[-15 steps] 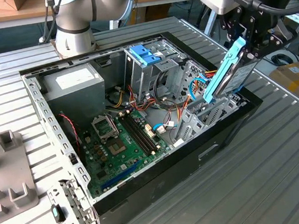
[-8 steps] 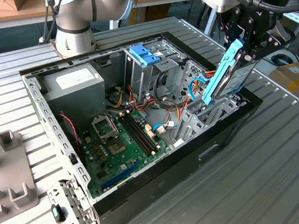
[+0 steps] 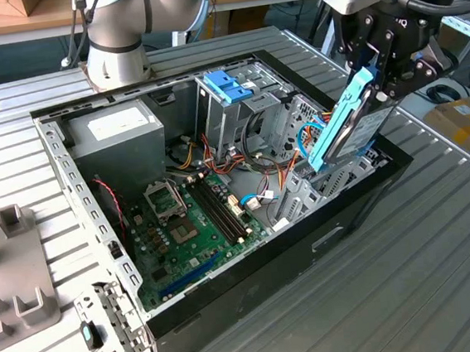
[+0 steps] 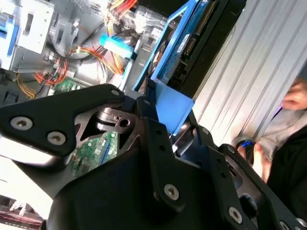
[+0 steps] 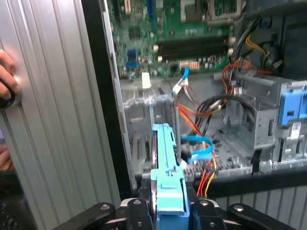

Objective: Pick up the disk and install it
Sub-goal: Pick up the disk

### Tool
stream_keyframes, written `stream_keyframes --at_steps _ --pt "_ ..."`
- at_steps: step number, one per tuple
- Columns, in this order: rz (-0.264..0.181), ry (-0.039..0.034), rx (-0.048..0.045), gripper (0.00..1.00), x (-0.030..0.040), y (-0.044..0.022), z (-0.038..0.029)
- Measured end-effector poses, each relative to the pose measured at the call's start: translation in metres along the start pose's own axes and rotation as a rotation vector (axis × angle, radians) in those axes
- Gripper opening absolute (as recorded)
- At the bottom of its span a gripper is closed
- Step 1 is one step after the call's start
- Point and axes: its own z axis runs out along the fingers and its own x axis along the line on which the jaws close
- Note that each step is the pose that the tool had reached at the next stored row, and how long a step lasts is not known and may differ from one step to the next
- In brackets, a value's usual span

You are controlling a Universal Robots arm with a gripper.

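The gripper has its jaws clamped tight on the top end of the disk. The disk is a thin, flat block with a bright blue frame round its edges. From where I stand I see it mostly from the side. The blue shows best, with a strip of dark grey metal next to it.

It hangs tilted, with its top end up in the air. Its low end dips into the open case at the corner on the exterior view's right, just inside the black wall. I cannot tell if the low end touches the metal slots there. In the first wrist view the disk sticks out from the gripper, edge on, towards the case.

The case lies on a ribbed metal table. Inside it are a green board, orange and red wires, a blue latch and a grey box. The box has a white label, but the print on it is too small to read. In the first wrist view a hand rests on the table beside the case.
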Motion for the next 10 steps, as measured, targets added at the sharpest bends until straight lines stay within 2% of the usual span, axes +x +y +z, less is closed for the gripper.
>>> stream_keyframes --at_steps 1,3,5,8,10 --pt "0.0 0.001 -0.0094 0.37 0.0 0.0 0.0001" --pt "0.001 0.0022 -0.0222 0.37 0.0 0.0001 0.0002" --pt "0.001 0.0031 -0.0297 0.37 0.0 0.0001 0.0002" --pt "0.001 0.0038 -0.0369 0.37 0.0 0.0001 0.0003" --pt "0.001 0.0038 -0.037 0.37 0.0 0.0001 0.0003"
